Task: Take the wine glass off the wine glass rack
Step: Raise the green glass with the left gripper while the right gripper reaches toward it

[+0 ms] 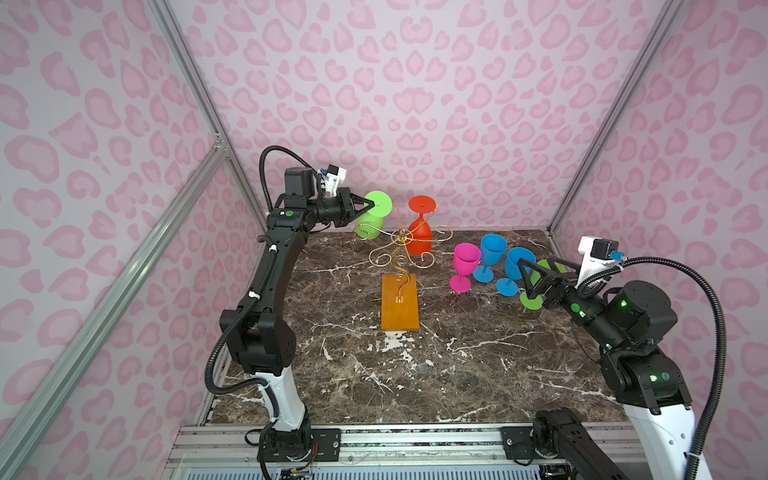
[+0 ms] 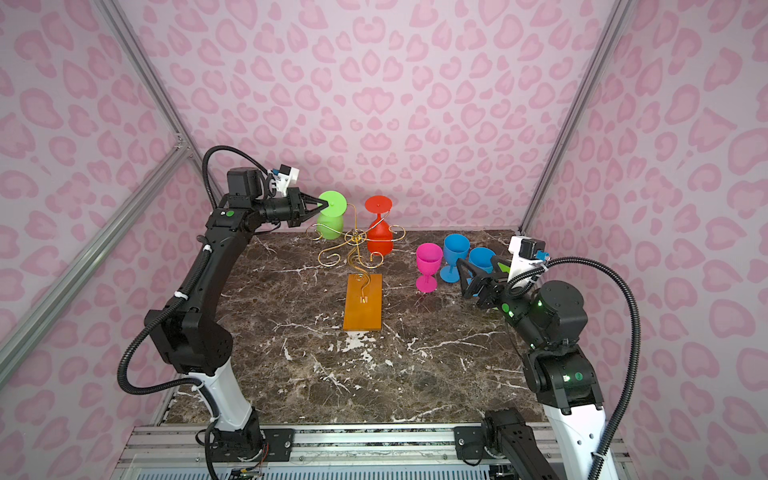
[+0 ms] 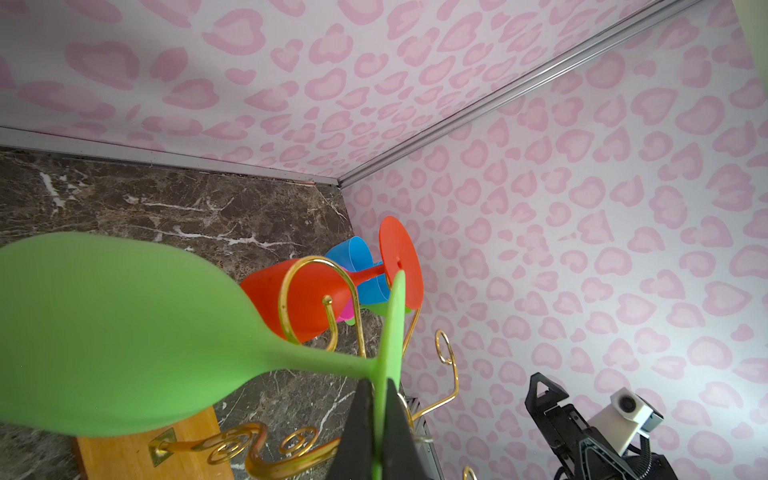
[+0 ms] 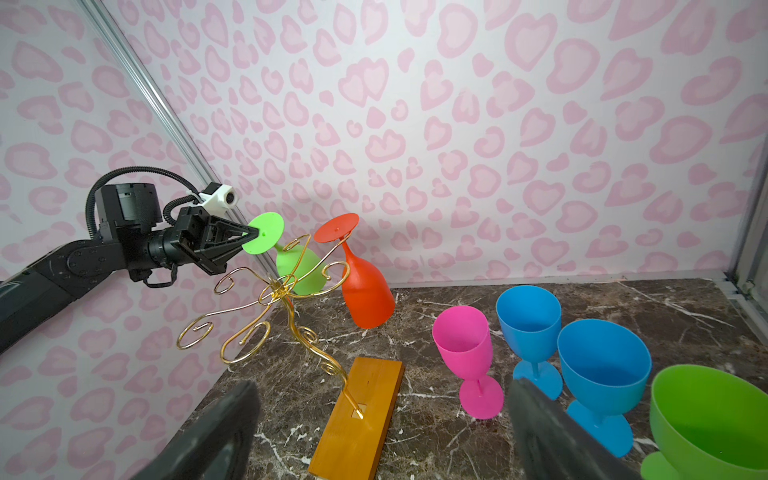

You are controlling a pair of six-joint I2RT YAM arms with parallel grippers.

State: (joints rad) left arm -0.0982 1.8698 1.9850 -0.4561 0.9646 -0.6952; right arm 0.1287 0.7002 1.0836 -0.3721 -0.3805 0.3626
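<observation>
Left gripper clamps green glass by its foot — not yet clear of the rack; red glass hangs, four glasses stand off. Right gripper gapes empty.

The foot of an inverted light green wine glass is pinched at its rim by the left gripper, above the wine glass rack. A red glass is hung inverted from a scroll arm. A pink glass, a farther blue glass, a nearer blue glass and a darker green glass are stood upright on the marble table. The right gripper is seen with its blurred fingers spread wide.
</observation>
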